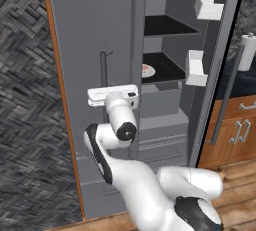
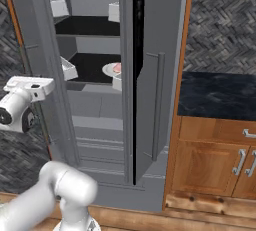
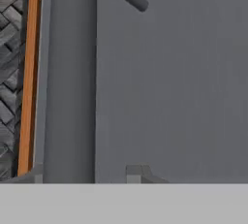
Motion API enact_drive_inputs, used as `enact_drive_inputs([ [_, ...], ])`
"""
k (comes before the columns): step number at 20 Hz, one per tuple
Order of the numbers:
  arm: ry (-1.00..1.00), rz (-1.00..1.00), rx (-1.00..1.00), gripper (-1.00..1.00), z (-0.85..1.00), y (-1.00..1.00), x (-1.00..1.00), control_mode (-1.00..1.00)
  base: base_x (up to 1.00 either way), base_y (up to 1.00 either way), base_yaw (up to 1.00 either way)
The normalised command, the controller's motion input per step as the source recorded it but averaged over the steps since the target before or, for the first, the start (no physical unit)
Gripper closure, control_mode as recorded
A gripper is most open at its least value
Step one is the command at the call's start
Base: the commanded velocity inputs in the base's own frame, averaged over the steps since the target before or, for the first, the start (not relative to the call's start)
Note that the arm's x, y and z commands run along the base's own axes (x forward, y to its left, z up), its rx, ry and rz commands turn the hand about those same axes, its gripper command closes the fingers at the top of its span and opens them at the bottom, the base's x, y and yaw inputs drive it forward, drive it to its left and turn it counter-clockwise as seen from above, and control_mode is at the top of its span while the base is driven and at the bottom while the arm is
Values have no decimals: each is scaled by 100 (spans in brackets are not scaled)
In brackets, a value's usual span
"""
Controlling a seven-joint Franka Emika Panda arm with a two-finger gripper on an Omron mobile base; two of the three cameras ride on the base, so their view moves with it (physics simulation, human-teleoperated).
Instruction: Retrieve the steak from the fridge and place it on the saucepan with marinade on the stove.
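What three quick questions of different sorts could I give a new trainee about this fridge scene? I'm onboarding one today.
1. True or false: the steak lies on a plate on a fridge shelf.
2. Which fridge door stands open: A left, B right, C both?
3. Name the white items on the open doors' insides.

Key: 1 true. 2 C. 3 door bins.

grey fridge [image 1: 100, 35], pink-red steak [image 2: 117, 68]

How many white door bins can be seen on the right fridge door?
2: an upper bin near the door's top and a lower bin beside the plate shelf. Others may be hidden above or below.
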Motion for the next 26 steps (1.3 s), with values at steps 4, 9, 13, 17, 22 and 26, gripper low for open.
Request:
enact_drive_inputs([
  [4, 19, -20, 0, 100, 7, 98, -91, -100, 0, 0, 0],
  [9, 21, -24, -10, 100, 0, 77, -27, -100, 0, 0, 0],
  [13, 4, -4, -4, -100, -5, 14, -7, -100, 0, 0, 0],
  [17, 4, 1, 0, -100, -46, 0, -96, -100, 0, 0, 0],
  [22, 1, 0, 0, -100, -36, 0, -100, -100, 0, 0, 0],
  [26, 0, 0, 5, -100, 4, -48, -90, -100, 0, 0, 0],
])
